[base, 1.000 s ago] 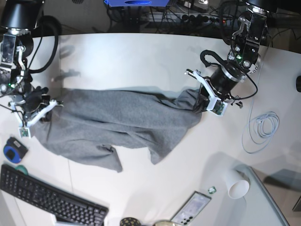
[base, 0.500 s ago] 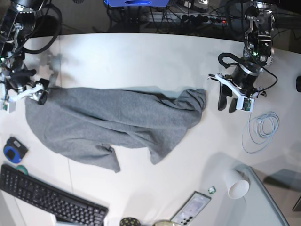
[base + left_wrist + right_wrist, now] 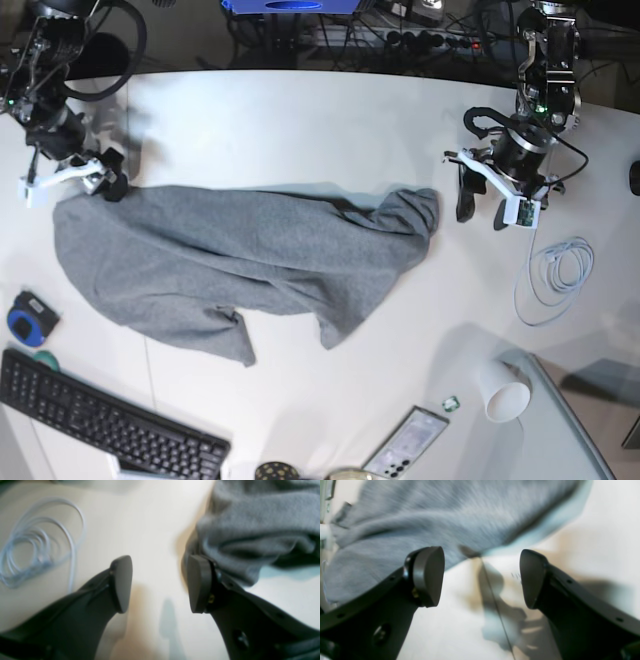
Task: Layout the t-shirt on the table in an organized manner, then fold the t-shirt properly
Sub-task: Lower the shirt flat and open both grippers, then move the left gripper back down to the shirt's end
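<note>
On the table (image 3: 300,130), rumpled t-shirt (image 3: 240,265), left end effector (image 3: 482,203) and right end effector (image 3: 70,185) released (both empty)

I see a large white smooth table (image 3: 300,120) with a curved far edge. A plain heather-grey cotton t-shirt (image 3: 240,265) lies crumpled across its middle. Toward the right edge sits a coiled pale-blue cable (image 3: 555,275). Along the near edge I make out a black keyboard (image 3: 100,425), a white paper cup (image 3: 505,392) lying on its side, and a smartphone (image 3: 408,443).
</note>
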### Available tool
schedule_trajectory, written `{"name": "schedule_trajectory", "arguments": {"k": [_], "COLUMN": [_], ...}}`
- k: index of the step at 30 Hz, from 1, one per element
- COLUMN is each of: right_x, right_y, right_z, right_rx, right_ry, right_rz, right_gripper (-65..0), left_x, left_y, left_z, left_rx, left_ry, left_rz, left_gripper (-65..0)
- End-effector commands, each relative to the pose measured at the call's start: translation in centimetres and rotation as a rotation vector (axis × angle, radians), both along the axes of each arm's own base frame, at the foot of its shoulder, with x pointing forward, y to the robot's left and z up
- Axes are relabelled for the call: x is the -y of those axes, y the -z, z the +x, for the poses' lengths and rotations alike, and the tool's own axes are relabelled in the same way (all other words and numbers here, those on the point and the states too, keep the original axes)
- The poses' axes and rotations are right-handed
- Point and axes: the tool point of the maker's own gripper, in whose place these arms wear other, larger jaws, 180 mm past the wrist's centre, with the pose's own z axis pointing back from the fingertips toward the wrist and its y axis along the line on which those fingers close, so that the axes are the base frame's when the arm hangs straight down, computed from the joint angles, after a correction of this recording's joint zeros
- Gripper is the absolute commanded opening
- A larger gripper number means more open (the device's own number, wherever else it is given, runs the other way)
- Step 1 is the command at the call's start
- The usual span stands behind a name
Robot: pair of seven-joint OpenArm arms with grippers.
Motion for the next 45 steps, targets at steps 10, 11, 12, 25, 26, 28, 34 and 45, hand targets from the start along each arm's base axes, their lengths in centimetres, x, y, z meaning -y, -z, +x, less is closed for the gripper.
{"name": "schedule_trajectory", "arguments": {"k": [10, 11, 12, 25, 26, 28, 34, 45], "right_x": [0.3, 0.3, 0.8, 1.2, 1.2, 1.2, 1.2, 2.1], "right_y": [-1.9, -2.1, -2.2, -2.0, -1.9, -1.9, -1.9, -2.2], "right_z": [2.6, 3.3, 3.7, 4.1, 4.0, 4.0, 4.1, 4.1], "right_rx": [0.084, 0.095, 0.097, 0.086, 0.085, 0.085, 0.086, 0.087], "right_ry": [-0.007, -0.006, -0.007, -0.009, -0.009, -0.009, -0.008, -0.01], "right_rz": [-0.012, -0.009, -0.016, -0.013, -0.013, -0.013, -0.013, -0.033], "right_gripper": [-21.0, -21.0, -21.0, -21.0, -21.0, -21.0, -21.0, -21.0], "left_x": [0.3, 0.7, 1.4, 3.5, 3.6, 3.5, 2.6, 2.1], "left_y": [-1.1, -1.1, -0.8, -1.0, -0.9, -0.4, 0.2, 0.6], "left_z": [0.9, 0.9, 0.8, -4.4, -4.9, -5.6, -4.7, -0.7], "left_rx": [0.055, 0.053, 0.045, -0.012, -0.021, -0.034, -0.029, 0.006], "left_ry": [-0.092, -0.084, -0.067, -0.023, -0.04, -0.107, -0.205, -0.224], "left_rz": [-0.221, -0.225, -0.232, -0.259, -0.292, -0.397, -0.523, -0.541], "left_gripper": [-31.3, -31.3, -31.3, -30.3, -30.3, -30.9, -31.1, -12.7]}}
